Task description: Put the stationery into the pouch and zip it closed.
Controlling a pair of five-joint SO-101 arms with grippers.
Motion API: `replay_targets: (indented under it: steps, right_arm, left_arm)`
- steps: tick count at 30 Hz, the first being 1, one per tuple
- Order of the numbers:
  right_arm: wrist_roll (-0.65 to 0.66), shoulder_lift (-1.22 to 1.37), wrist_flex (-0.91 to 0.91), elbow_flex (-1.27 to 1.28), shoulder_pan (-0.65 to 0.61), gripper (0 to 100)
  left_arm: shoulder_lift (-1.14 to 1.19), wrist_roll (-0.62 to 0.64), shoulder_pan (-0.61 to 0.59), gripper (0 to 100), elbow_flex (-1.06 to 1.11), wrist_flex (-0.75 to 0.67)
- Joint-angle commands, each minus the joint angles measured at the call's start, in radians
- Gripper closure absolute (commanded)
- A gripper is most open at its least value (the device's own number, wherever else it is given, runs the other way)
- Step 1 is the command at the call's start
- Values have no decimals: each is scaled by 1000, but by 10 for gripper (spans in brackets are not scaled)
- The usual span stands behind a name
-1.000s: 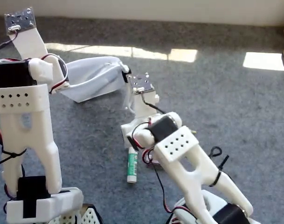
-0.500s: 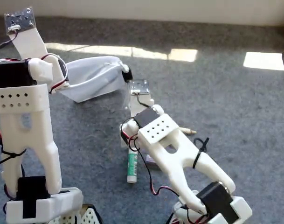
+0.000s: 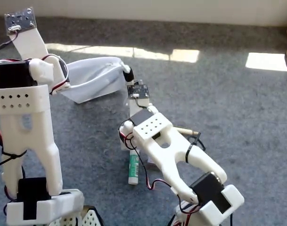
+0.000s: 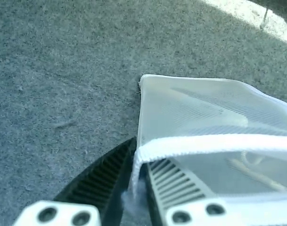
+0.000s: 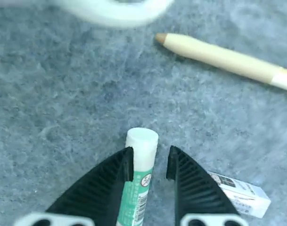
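Observation:
A white mesh pouch (image 3: 94, 77) lies at the back left, lifted at one end. My left gripper (image 4: 141, 155) is shut on the pouch's (image 4: 204, 117) banded edge; faint long shapes show through the mesh. A green and white glue stick (image 3: 133, 168) lies on the carpet in front of the right arm. My right gripper (image 5: 151, 153) stands open over it, its black fingers (image 5: 110, 188) on either side of the glue stick's (image 5: 139, 183) capped end. A beige pencil (image 5: 218, 59) and a small white eraser (image 5: 240, 193) lie close by. The wrist hides the right gripper (image 3: 130, 149) from above.
Grey carpet covers the whole work area. The pencil (image 3: 185, 131) lies just right of the right arm's wrist. The left arm's tall white body (image 3: 25, 117) fills the left side. Sunlit patches (image 3: 266, 61) lie at the back.
The right arm has folded forward and down, bringing its wrist nearer the pouch and its gripper over the glue stick. The left arm and the pouch have kept still.

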Motion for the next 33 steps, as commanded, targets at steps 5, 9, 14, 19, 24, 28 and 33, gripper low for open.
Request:
replay_targets:
  steps: [5, 9, 14, 19, 24, 28, 33]
  right_arm:
    - [-8, 61, -27, -56, -41, 878]
    - [-8, 85, -44, -56, -39, 881]
    - [-8, 122, -44, -56, -39, 882]
    - [-3, 163, -39, -56, -41, 884]
    - [32, 122, -38, -56, -44, 993]
    - [95, 65, -38, -53, -42, 990]
    - [100, -31, -36, -48, -45, 990]
  left_arm:
    - [-4, 3, -22, 994, -2, -20]
    - [-4, 3, -22, 994, -2, -20]
    - [-4, 3, -22, 994, -2, -20]
    - [-4, 3, -33, 994, -2, -20]
    - [-4, 3, -51, 994, -2, -20]
    - [-4, 3, -50, 994, -2, -20]
    - [-4, 3, -48, 994, -2, -20]
